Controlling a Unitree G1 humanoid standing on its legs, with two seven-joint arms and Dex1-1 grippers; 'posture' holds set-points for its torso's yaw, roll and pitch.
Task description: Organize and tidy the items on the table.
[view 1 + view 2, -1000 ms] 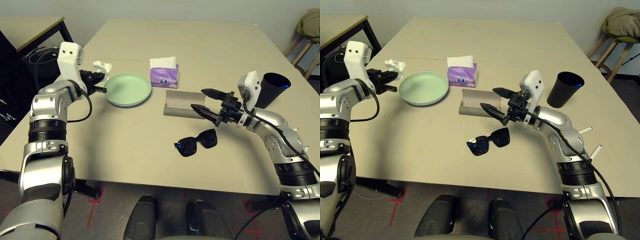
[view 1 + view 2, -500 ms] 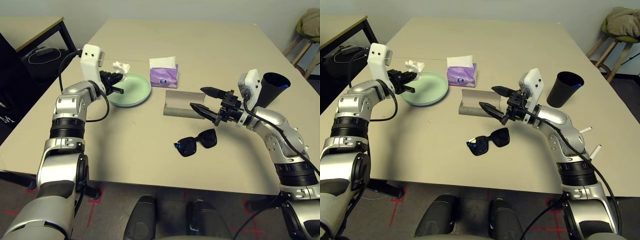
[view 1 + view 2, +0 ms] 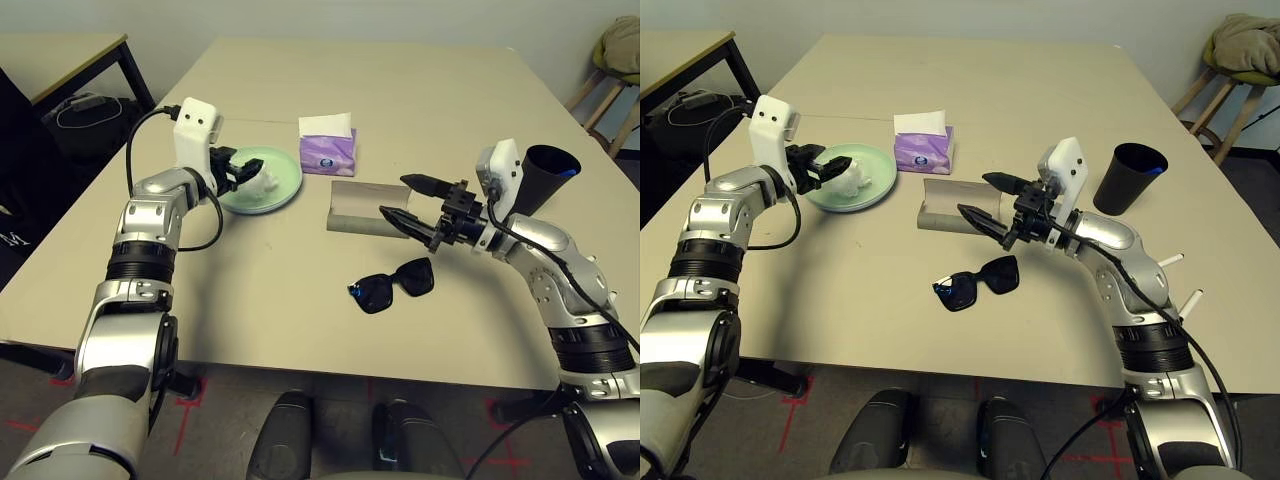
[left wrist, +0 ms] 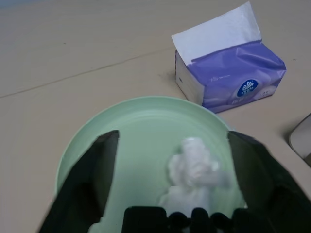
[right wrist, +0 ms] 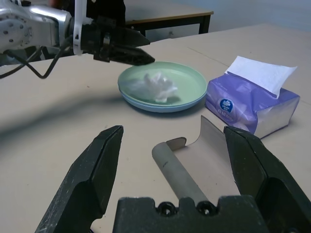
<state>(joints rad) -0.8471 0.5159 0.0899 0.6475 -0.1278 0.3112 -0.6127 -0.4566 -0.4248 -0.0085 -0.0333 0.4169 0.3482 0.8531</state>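
Note:
A crumpled white tissue (image 4: pixel 194 170) lies on the mint green plate (image 3: pixel 287 190), which is stacked on a pale blue one (image 5: pixel 146 105). My left gripper (image 3: pixel 240 172) hovers at the plate's left side, open, with the tissue below its spread fingers. The purple tissue box (image 3: pixel 328 150) stands just right of the plates. My right gripper (image 3: pixel 400 197) hangs open over the open grey glasses case (image 3: pixel 365 208). Black sunglasses (image 3: pixel 392 285) lie nearer me than the case. A black cup (image 3: pixel 545 178) stands right of my right wrist. A white pen (image 3: pixel 1170 261) lies near the table's right edge.
A smaller tan table with black legs (image 3: pixel 60 55) stands at the back left, with cables on the floor beside it. A wooden stool with a bundle of cloth (image 3: pixel 1240 50) sits at the back right. The beige table (image 3: pixel 380 90) stretches bare behind the plates.
My left gripper carried the tissue rightward from beside the plate to over it and opened; the tissue now rests on the plate. The right arm has not moved.

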